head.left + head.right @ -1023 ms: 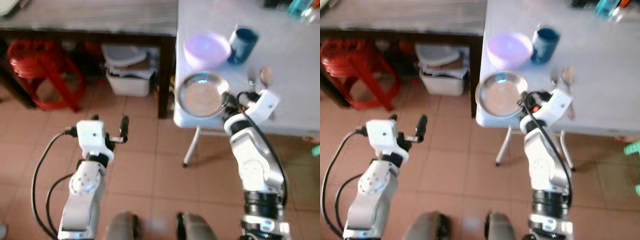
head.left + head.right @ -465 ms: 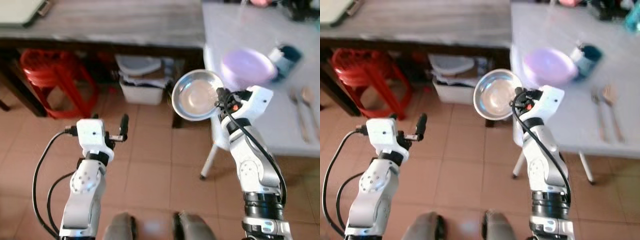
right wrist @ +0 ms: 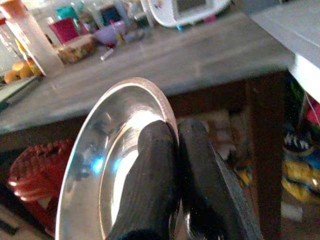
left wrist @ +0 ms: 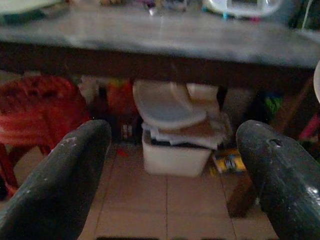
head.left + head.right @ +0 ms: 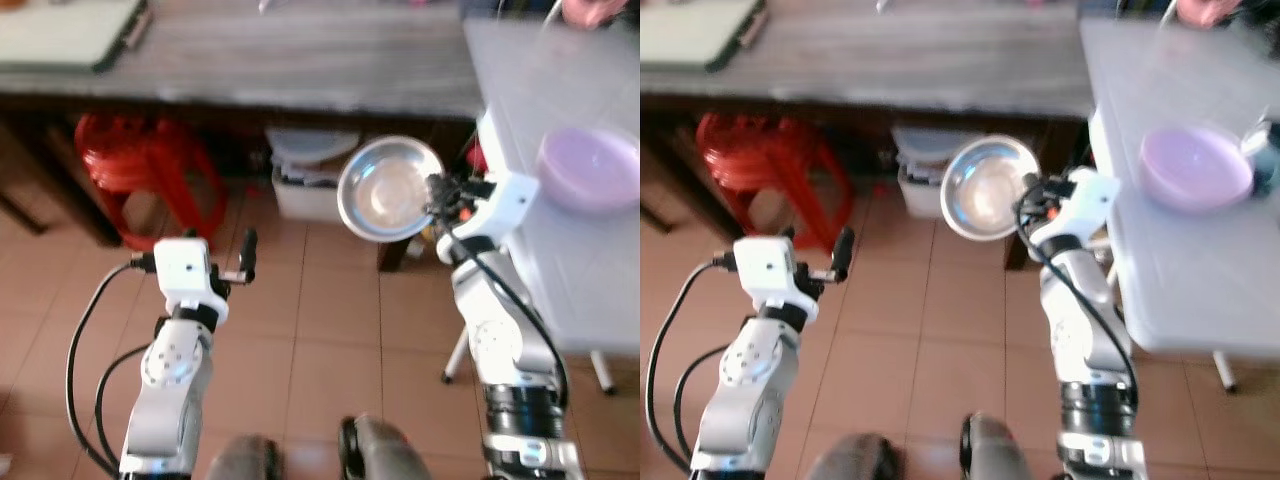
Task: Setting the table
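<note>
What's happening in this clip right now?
The right pincer is shut on the rim of a steel plate, holding it in the air over the tiled floor, off the white table where a purple bowl sits. The left pincer hangs open and empty in front of the dark wooden table, with a red stool and a white bin beneath it.

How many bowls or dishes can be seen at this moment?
2. A steel dish is pinched by its rim in the right gripper, out over the tiled floor. A purple bowl sits on the white table. Others could lie beyond the picture's edge.
</note>
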{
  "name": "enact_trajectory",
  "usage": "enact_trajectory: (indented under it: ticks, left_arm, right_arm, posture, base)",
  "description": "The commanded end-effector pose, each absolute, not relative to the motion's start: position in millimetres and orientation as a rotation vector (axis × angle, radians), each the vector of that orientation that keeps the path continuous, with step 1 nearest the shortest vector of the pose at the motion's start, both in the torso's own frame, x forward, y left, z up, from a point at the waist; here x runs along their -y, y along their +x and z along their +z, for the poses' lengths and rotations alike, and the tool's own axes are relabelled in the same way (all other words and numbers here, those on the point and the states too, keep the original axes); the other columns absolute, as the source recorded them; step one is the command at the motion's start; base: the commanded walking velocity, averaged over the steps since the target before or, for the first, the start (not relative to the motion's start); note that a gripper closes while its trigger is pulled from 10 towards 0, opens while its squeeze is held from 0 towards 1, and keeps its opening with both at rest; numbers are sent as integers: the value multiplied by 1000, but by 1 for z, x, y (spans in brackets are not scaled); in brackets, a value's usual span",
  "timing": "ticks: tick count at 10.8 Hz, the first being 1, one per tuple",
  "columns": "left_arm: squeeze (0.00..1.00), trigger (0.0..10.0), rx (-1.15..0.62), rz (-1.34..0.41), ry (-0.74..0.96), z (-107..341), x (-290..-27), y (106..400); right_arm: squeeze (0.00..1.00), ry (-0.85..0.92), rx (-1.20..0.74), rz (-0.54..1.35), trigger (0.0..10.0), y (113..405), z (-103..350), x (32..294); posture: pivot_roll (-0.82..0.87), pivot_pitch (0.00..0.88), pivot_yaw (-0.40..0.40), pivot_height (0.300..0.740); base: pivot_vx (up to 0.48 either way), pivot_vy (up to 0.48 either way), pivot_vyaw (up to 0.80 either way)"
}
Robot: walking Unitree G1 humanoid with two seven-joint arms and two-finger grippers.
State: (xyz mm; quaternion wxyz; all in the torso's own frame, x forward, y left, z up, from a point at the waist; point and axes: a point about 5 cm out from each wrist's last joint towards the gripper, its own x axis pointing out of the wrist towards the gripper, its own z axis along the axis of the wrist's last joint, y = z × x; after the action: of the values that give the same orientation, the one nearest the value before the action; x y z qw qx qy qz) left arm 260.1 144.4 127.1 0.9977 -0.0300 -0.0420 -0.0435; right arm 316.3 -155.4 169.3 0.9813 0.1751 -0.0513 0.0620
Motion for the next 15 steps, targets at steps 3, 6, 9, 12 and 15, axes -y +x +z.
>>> enact_trajectory:
  ticks: [3,6,9,12,15]
  left_arm:
    - [0,10000,81,-81,-26,125,-149,258]
    - [0,10000,79,-88,-21,125,-147,258]
    - [0,10000,85,-92,-21,125,-147,259]
    - [0,10000,87,-91,-22,126,-147,259]
    - [0,10000,88,-92,-35,126,-148,258]
  right_arm:
    - [0,332,135,157,0,316,175,148]
    - [0,317,145,160,0,316,175,147]
    - [0,287,171,161,0,319,179,146]
    - [0,279,192,141,0,323,183,152]
    - [0,294,179,78,0,324,179,156]
  posture:
    - [-29,168,-9,740]
    - [-28,163,-9,740]
    - [-26,157,-10,740]
    - [-24,152,-9,740]
    - [-19,154,-5,740]
  base:
    - [477,0,0]
    - [480,0,0]
    - [466,0,0]
    - [466,0,0]
    - [0,0,0]
